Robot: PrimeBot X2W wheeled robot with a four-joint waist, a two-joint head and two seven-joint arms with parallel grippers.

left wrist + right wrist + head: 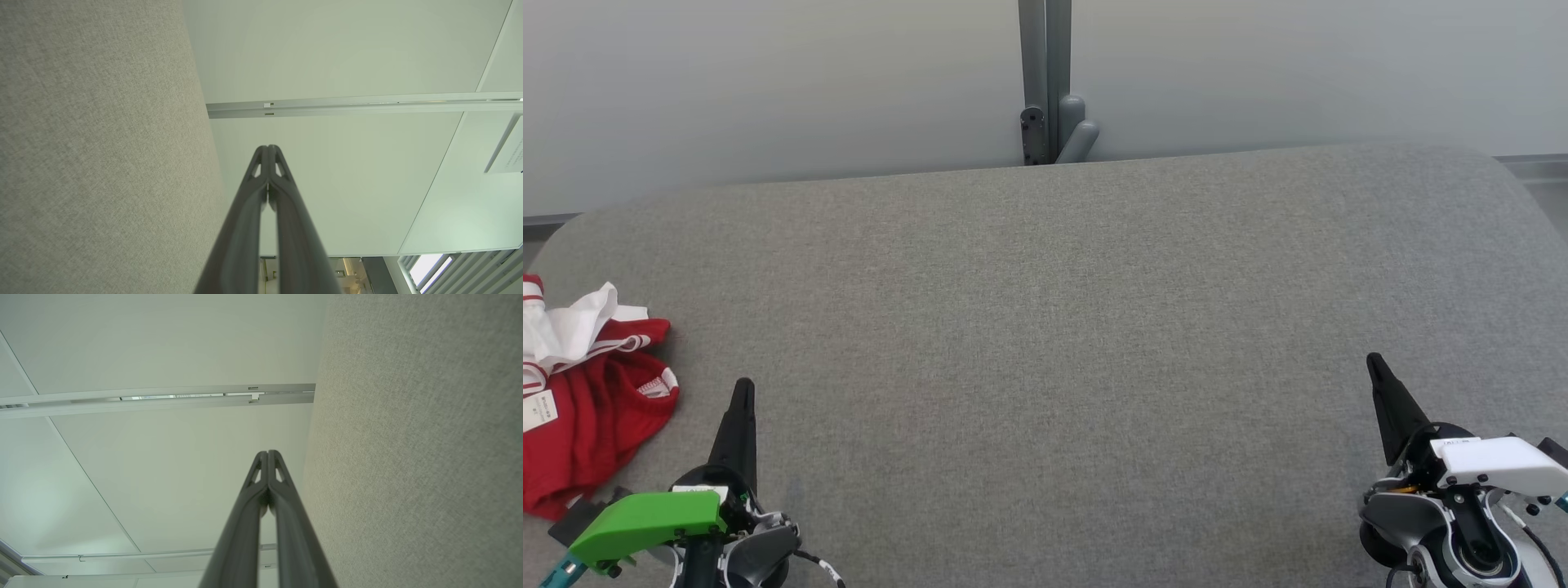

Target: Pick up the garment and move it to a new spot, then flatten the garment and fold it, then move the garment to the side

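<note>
Holding nothing, left end effector (743,389) closed, right end effector (1375,365) closed

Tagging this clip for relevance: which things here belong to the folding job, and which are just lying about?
Job: red and white garment, crumpled at far left; left gripper, shut; right gripper, shut.
Just there: grey table; grey post behind it.

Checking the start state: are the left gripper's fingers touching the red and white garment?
Apart. In the head view, bare grey surface separates the shut fingers of the left gripper from the garment.
</note>
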